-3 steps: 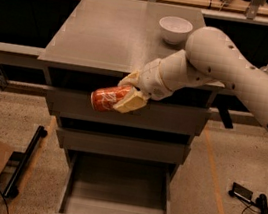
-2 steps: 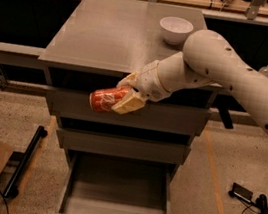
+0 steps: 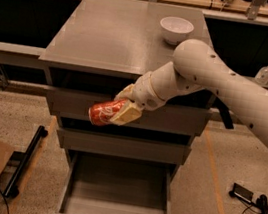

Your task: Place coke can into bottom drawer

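One tool (image 3: 121, 112) holds coke can (image 3: 100, 113) before drawer fronts (image 3: 177, 121).

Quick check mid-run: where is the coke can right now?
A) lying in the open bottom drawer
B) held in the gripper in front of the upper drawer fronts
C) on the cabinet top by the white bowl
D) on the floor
B: the gripper is shut on the coke can, holding it sideways in the air above the open bottom drawer.
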Tool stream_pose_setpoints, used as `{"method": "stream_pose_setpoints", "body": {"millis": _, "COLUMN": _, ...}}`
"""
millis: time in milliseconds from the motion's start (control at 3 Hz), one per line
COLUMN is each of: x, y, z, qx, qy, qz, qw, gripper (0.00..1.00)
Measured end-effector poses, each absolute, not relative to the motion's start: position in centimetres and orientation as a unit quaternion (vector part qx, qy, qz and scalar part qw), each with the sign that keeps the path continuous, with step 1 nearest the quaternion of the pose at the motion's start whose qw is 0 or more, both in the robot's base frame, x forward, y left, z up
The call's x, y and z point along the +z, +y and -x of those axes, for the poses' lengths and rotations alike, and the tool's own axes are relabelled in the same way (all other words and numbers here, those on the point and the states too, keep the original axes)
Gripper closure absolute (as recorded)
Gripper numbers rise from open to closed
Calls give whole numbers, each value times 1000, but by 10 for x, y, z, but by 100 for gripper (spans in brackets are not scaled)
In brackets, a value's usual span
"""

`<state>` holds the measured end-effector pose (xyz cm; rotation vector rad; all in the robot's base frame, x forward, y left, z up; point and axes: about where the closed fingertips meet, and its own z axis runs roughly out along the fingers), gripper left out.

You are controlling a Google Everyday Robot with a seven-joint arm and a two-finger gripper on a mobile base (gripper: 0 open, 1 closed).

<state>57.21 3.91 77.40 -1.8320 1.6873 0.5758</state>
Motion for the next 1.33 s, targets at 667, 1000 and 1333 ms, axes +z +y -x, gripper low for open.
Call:
{"method": "stream_pose_setpoints", "body": {"millis": 667, "x": 692, "y": 38, "z": -555, "qx": 269, "qy": 613, "qz": 670, "qw": 321, "gripper": 100}}
{"method": "stream_pose_setpoints", "body": {"millis": 1000, "x": 651, "y": 36, "z": -558, "qx": 293, "qy": 604, "qz": 646, "qw": 363, "gripper": 100}}
{"method": "stream_pose_setpoints", "body": {"millis": 1333, "x": 605, "y": 33, "z": -560, "qx": 313, "qy": 608, "qz": 617, "qw": 389, "gripper": 100}}
